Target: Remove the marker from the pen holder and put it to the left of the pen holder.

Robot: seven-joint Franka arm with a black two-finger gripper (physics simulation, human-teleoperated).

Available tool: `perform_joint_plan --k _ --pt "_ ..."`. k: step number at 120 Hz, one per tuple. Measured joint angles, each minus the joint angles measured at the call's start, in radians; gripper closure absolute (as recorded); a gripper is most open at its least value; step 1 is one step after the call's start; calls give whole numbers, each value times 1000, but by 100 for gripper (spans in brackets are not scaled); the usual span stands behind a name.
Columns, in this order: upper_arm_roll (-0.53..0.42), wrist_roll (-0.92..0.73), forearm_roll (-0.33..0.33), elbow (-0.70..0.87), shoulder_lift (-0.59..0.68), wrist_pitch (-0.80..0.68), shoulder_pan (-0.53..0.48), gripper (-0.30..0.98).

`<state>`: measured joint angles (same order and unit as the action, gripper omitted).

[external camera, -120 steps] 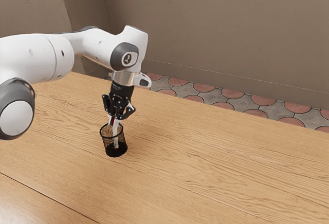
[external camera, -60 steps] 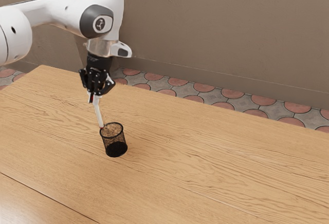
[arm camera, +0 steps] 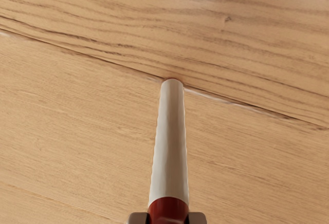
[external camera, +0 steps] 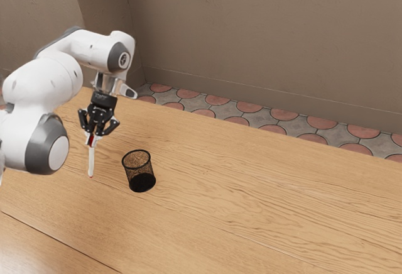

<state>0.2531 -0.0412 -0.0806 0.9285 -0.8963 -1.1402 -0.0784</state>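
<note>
My gripper (external camera: 92,141) is shut on the red end of the white marker (external camera: 92,161), which hangs nearly upright beside the black mesh pen holder (external camera: 139,172), on the exterior view's left of it and apart from it. In the wrist view the marker (arm camera: 171,147) reaches away from the gripper (arm camera: 168,218), with a fingertip on each side of its red part. Whether the marker's lower tip touches the table cannot be told. The pen holder stands upright.
The wooden table (external camera: 251,192) lies under the arm, and a seam (arm camera: 103,58) between its boards runs past the marker's far end. Beyond the table's back edge are a tiled floor (external camera: 282,129) and a brown wall (external camera: 270,41).
The marker has come up out of the pen holder in my gripper, then moved toward the exterior view's left and down. The pen holder has stayed where it was.
</note>
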Motion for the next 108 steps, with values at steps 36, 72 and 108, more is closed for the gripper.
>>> perform_joint_plan --k 36,72,108 --pt "-37 -28 104 -12 -26 -76 -37 61" --pt "-38 -65 215 -7 -49 -259 -55 60" --pt "-43 -150 303 175 111 -411 -37 38"
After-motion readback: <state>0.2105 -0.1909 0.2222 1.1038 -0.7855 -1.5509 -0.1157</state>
